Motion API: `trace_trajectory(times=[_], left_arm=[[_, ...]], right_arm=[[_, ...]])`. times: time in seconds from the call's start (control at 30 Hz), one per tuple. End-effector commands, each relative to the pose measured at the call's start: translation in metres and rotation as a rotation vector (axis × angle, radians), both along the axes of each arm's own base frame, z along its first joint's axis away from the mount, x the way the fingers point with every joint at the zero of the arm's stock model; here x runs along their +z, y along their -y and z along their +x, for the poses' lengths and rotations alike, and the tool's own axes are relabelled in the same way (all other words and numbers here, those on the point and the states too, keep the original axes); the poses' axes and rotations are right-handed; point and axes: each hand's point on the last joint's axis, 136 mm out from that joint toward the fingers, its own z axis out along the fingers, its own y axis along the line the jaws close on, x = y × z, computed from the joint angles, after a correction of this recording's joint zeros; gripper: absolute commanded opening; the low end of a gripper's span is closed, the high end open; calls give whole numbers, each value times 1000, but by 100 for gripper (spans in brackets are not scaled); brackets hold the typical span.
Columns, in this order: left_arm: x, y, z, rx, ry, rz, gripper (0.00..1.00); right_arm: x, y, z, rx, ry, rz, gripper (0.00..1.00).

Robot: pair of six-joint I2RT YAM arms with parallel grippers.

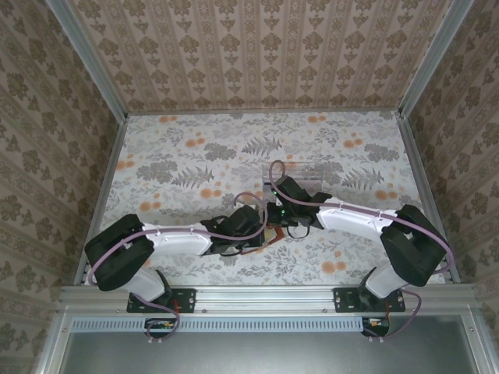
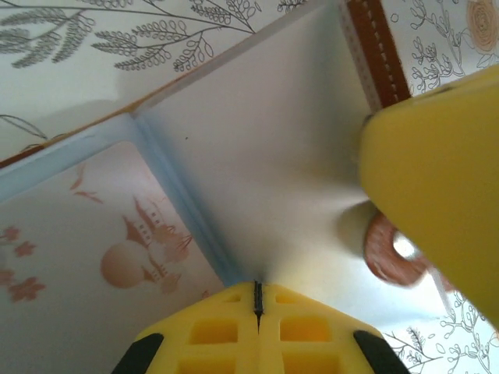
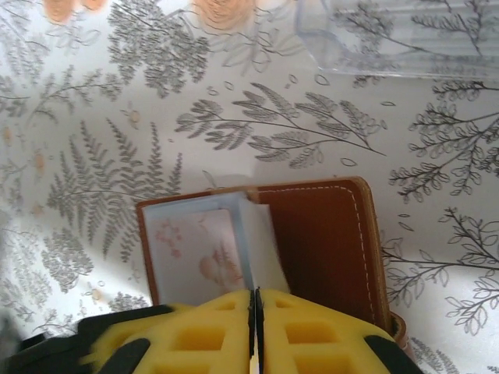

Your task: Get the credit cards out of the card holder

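Observation:
The card holder point(image 3: 323, 241) lies open on the floral table, brown leather with a stitched edge. A pale pink credit card point(image 3: 199, 253) with a printed picture sits in its grey-blue pocket. A thin white-and-blue leaf point(image 3: 261, 245) stands up from the fold, and my right gripper point(image 3: 253, 300) is part open at its near edge; whether that leaf is a card or a pocket I cannot tell. My left gripper point(image 2: 257, 292) is shut on the holder's edge at the blue fold point(image 2: 187, 210), with the pink card point(image 2: 101, 257) to its left. Both grippers meet over the holder point(image 1: 273, 236).
A clear plastic tray point(image 3: 405, 35) stands just beyond the holder, also seen behind the right arm as the tray point(image 1: 300, 173). The holder's brown snap point(image 2: 394, 261) shows beside the right finger point(image 2: 437, 179). Metal rails and patterned walls close in the table.

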Motion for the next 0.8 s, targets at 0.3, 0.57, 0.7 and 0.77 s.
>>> trace_trajectory(times=[0.3,0.57,0.7,0.77], left_arm=[[13,-65,5,110,61,102,7],[-1,-72,1,122,34,109,7],[-7,-66,1,110,23,106,7],[-10,-64,2,106,18,108,7]], right_arm=[[-15,-17,-11,111,-45,51,19],[-12,-25,-15,167,-45,38,23],[-23,-26,-19,186,-73,17,26],[-28,-26,-20,193,-87,17,26]])
